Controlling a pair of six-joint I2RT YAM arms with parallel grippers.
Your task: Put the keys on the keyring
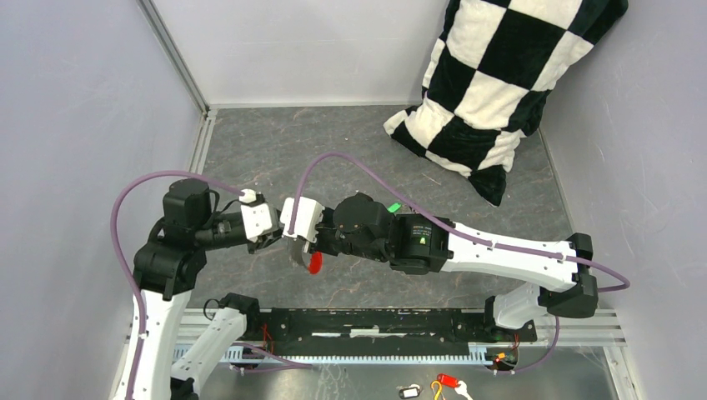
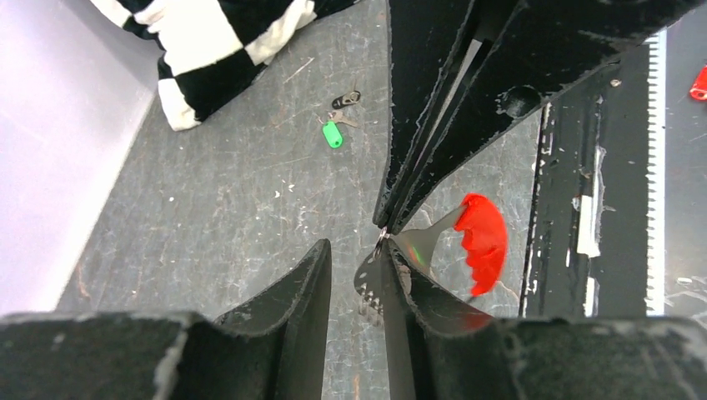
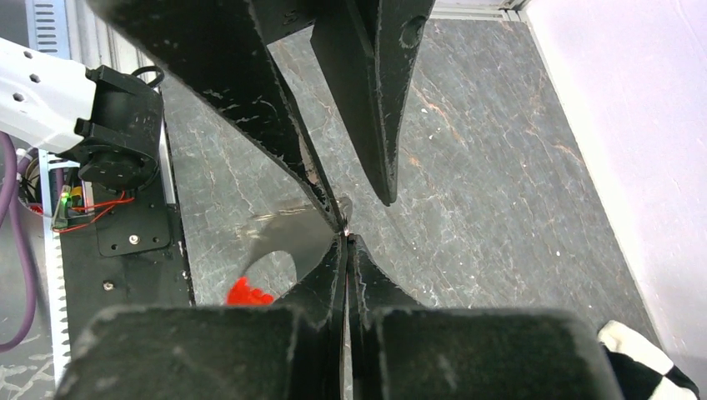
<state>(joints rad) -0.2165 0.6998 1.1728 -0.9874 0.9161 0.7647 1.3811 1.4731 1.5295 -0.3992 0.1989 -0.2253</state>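
- Two grippers meet tip to tip in the top view, over the table. The left gripper is on the left and the right gripper on the right.
- The red key hangs just under them, its head toward the near edge.
- The green key shows past the right arm's wrist, on the cushion side.
- Left wrist view: the left gripper has its fingers apart, the red key's blade in the gap, nothing clamped.
- The right gripper enters from the top of the frame, jaws pressed together. A short run of small silvery links hangs from its tip, and I take this for the keyring.
- The red key has its long axis running sideways from that tip, blade in, head out, away from the gap. It is blurred, so I cannot tell whether it is threaded.
- The green key and the dark metal key lie flat, just beside each other, near the cushion and well apart from both grippers.
- Right wrist view: the right gripper is pinched on a thin wire end. The left gripper reaches in opposite it, fingers spread.
- The key blade lies beside one of the left fingers, with the red head low.
- Judgement: the table pair lies straight ahead of the free left fingers. The right arm is nearer but occupied.
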